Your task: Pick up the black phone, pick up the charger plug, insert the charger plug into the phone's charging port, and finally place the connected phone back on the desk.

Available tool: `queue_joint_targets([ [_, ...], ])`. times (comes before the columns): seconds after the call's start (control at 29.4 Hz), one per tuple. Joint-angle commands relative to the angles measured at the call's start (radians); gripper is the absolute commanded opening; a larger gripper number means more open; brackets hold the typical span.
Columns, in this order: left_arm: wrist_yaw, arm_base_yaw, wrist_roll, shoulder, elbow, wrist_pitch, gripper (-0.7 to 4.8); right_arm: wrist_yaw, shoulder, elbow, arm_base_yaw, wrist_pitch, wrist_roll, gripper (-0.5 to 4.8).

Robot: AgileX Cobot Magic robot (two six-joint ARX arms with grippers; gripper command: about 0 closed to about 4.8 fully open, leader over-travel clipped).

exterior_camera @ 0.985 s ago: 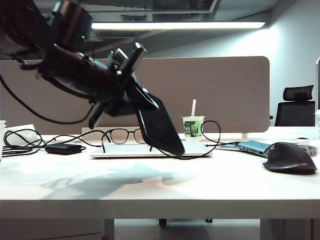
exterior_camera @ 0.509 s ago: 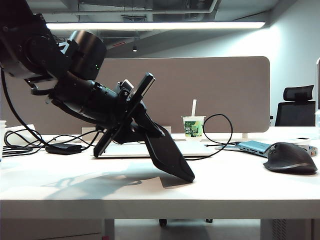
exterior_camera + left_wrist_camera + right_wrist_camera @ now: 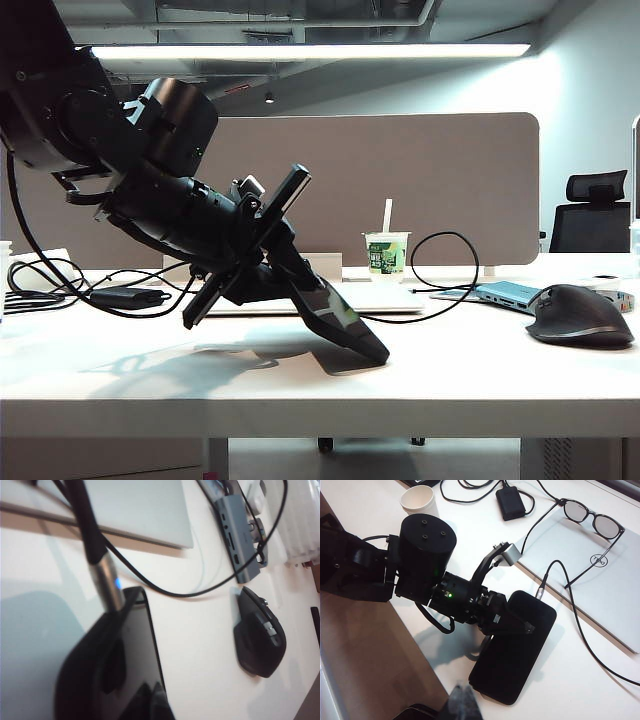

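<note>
The black phone slants down to the right, its lower end touching the white desk. My left gripper is shut on its upper half. In the left wrist view the charger plug, silver with a small blue light, sits in the end of the black phone, beyond my left gripper. The right wrist view looks down on the left gripper across the phone, with the plug at its far edge. My right gripper hovers above, shut and holding nothing.
A silver laptop lies behind the phone with glasses on it. A dark mouse and a grey hub sit to the right. A drink cup and a power brick stand by the partition.
My left arm has come down with the phone: it hung in the air a second ago, and now its lower end rests on the desk and it lies at a flatter slant.
</note>
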Motion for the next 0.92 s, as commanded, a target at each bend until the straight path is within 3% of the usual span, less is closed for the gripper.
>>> queue_joint_targets([
  [0.03,-0.039,0.000,0.015,-0.002,0.000,-0.009,0.99,-0.002,-0.003,0.003,0.000,0.000,-0.002,-0.06],
  [0.24,-0.044,0.000,0.032,-0.002,0.000,-0.024,2.47,-0.002,0.001,0.003,0.000,-0.017,-0.002,-0.06],
  [0.58,-0.040,0.001,0.093,-0.007,0.000,-0.047,2.48,0.000,0.003,0.003,0.000,-0.019,-0.002,-0.06],
  [0.78,-0.053,0.003,0.205,-0.046,0.000,-0.156,2.48,0.013,0.014,0.003,0.000,-0.029,-0.002,-0.06],
  [0.92,-0.113,0.004,0.298,-0.097,0.000,-0.233,2.48,0.013,0.024,0.003,0.000,-0.033,-0.002,-0.06],
])
